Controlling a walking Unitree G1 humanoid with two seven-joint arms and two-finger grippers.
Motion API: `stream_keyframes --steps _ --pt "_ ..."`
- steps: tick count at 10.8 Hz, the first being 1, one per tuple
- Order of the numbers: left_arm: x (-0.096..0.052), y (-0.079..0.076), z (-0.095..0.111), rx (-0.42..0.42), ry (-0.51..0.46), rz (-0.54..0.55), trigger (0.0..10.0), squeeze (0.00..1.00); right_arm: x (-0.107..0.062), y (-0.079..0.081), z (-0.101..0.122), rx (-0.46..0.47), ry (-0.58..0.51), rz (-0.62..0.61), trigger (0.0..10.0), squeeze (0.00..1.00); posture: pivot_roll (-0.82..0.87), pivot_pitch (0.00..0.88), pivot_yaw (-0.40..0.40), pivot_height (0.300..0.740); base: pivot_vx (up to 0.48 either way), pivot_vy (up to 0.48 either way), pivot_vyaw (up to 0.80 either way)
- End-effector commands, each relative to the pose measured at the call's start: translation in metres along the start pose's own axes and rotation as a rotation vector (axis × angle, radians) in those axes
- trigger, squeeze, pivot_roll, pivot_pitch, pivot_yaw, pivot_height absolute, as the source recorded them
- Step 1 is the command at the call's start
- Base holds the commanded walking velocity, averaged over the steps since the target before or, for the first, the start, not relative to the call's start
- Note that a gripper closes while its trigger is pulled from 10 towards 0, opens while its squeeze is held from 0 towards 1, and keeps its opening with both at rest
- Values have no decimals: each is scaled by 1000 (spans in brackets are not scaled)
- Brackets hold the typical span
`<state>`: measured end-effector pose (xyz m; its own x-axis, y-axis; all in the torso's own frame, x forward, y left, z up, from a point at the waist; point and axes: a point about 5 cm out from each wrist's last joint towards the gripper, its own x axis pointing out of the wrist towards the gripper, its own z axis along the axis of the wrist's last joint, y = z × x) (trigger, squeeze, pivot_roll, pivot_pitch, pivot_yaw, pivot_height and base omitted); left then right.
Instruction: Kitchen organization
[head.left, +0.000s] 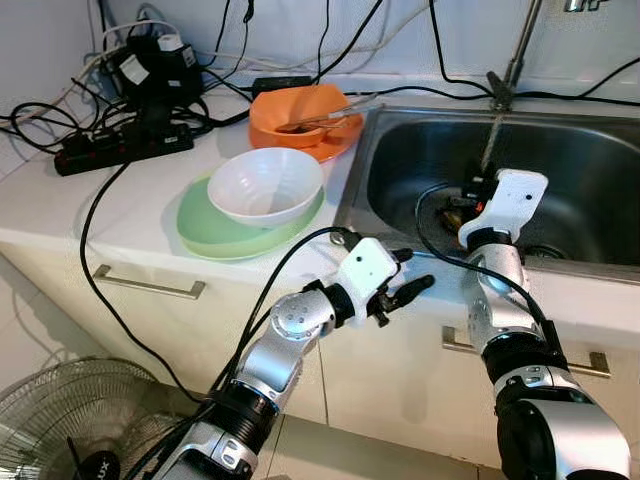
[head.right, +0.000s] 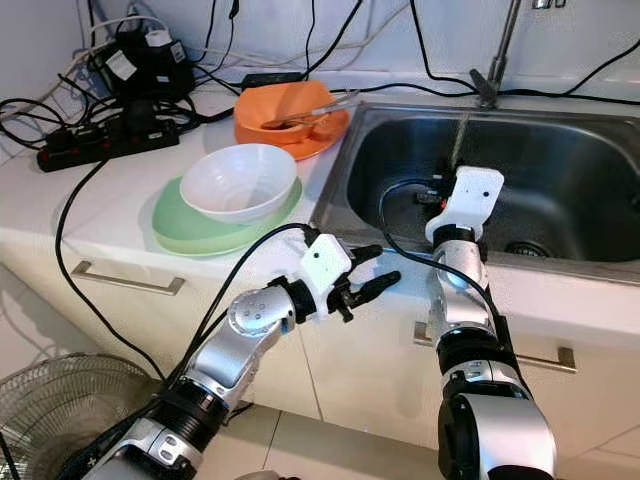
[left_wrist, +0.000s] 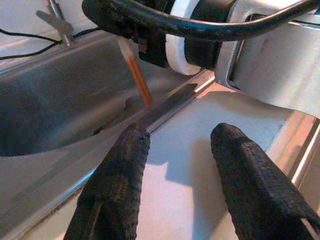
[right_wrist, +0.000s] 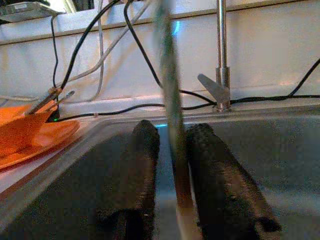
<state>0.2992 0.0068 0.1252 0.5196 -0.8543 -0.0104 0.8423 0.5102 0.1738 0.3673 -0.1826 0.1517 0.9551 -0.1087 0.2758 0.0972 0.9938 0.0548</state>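
Over the sink (head.left: 400, 150), I see my right gripper (right_wrist: 172, 165) closed on a thin chopstick (right_wrist: 169, 95), holding it upright above the basin near the faucet (head.left: 512, 60). My left gripper (head.left: 405, 290) hovers open-fingered just before the sink's front rim, with the white bowl (head.left: 265, 185) on the green plate (head.left: 200, 228) nearby.

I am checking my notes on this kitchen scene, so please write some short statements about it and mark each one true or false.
1. The white bowl sits on the pale green plate. True.
2. The right hand is over the counter beside the bowls. False: it is over the steel sink, holding a thin chopstick-like stick.
3. The left hand holds the orange bowl. False: its fingers are open and empty, by the sink's front edge.
4. The orange bowl holds utensils. True.
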Motion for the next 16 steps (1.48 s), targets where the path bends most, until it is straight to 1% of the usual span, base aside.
stream_keyframes --steps 1,2,3,4,6,8,10,11,14,15,16 --pt "-6 4 -11 -12 60 17 10000 0 1 1 1 -7 -6 16 10000 1000 65 0 85 740 0 0 0" --pt "-6 4 -12 -12 62 19 10000 0 1 1 1 -8 -6 17 10000 1000 64 0 84 740 0 0 0" --pt "-6 4 -12 -13 63 21 10000 0 2 1 1 -14 -6 19 10000 961 65 0 83 740 0 0 0" --pt "-6 4 -12 -14 63 23 10000 0 3 1 2 -19 -7 22 10000 0 66 0 81 740 0 0 0" --pt "-7 4 -13 -16 61 37 10000 0 10 5 17 -16 -62 45 10000 0 64 0 81 740 0 0 0" --pt "-8 5 -14 -19 59 49 10000 0 18 8 45 -19 -165 93 10000 0 45 0 83 740 0 0 0" --pt "-7 4 -15 -22 58 59 10000 0 19 9 63 -27 -229 134 10000 0 34 0 81 740 0 0 0" --pt "-7 5 -15 -22 52 76 10000 0 15 9 66 -51 -230 175 10000 0 29 0 73 740 0 0 0" --pt "-16 16 -14 -9 30 170 10000 0 -7 -6 57 -96 -192 225 10000 0 25 0 69 740 0 0 0" --pt "-23 24 -13 -1 17 231 10000 0 -22 -13 50 -127 -163 267 10000 0 21 2 69 740 0 0 0" --pt "-26 27 -13 2 9 256 10000 0 -29 -15 47 -131 -138 268 10000 0 20 2 67 740 0 0 0"
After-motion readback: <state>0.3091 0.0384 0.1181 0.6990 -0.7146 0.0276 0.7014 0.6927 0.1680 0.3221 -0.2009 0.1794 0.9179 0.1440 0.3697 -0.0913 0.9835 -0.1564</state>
